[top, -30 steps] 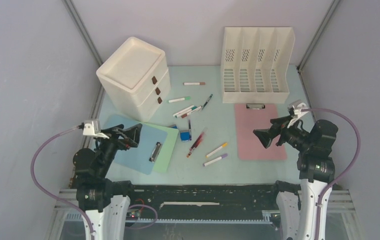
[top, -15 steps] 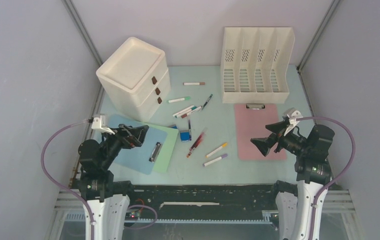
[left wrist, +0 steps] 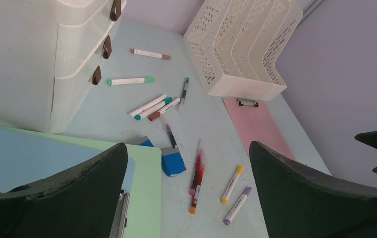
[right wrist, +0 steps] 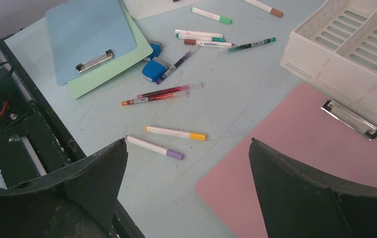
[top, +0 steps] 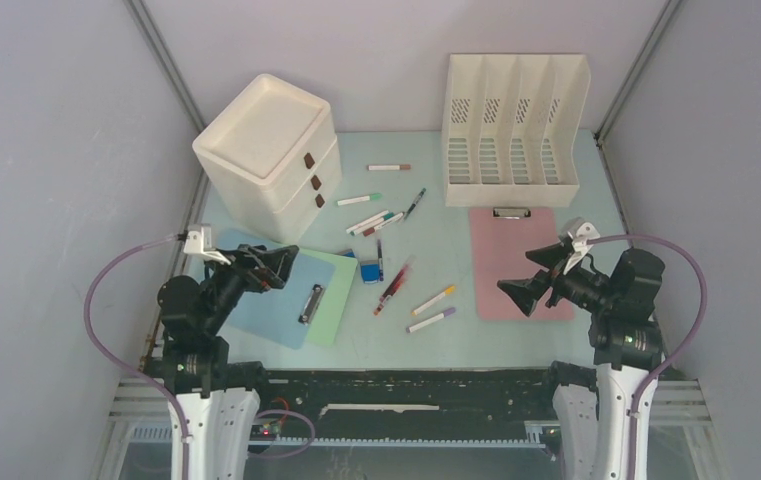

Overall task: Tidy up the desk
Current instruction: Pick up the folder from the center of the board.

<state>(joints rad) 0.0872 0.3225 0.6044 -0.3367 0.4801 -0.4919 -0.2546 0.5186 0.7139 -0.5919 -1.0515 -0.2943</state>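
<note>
The desk is a pale mint-green top strewn with stationery. My left gripper hovers open over the blue clipboard, which lies on a green clipboard. In the left wrist view the left gripper has nothing between its wide-apart fingers. My right gripper stands open and empty above the near left part of the pink clipboard. In the right wrist view the right gripper frames desk and the near left corner of the pink clipboard, with a purple-capped marker and a yellow-capped marker just beyond it.
A cream drawer unit stands at the back left and a cream file rack at the back right. Several markers, two red pens and a blue eraser lie mid-desk. A black rail runs along the front edge.
The left gripper shifted slightly right and farther over the blue clipboard. The right gripper dropped back toward the near edge and a little left. Both stayed open.
</note>
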